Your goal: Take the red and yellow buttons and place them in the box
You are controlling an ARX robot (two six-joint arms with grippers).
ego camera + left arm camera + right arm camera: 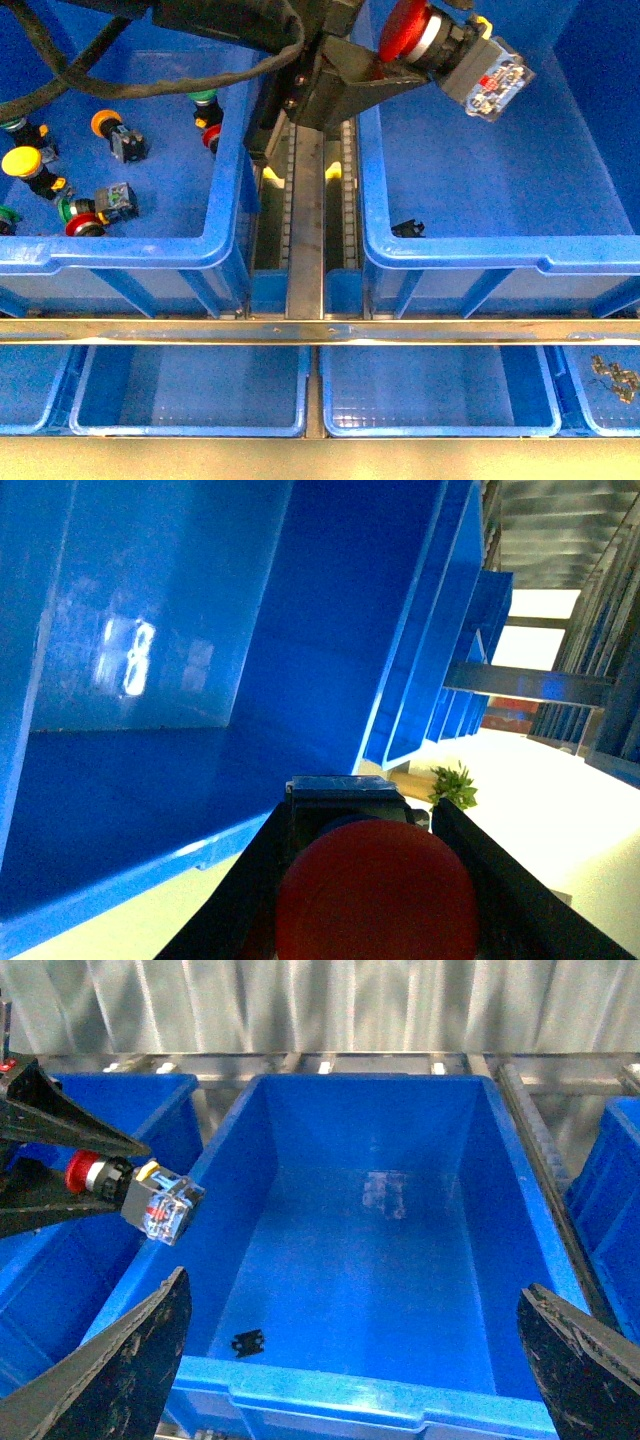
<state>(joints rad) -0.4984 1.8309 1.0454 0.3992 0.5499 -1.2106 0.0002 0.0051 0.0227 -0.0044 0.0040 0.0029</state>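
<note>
My left gripper is shut on a red button, held high over the near left corner of the box, a deep blue crate. Its clear-grey body points out over the box. In the left wrist view the red cap fills the space between the fingers of the left gripper. The right gripper hangs open above the box's near rim and sees the held red button. A yellow button lies in the left crate.
The left crate also holds an orange-capped button, a red one and green ones. A small black piece lies on the box floor. A roller track runs between the crates. Shallow blue trays sit below a metal bar.
</note>
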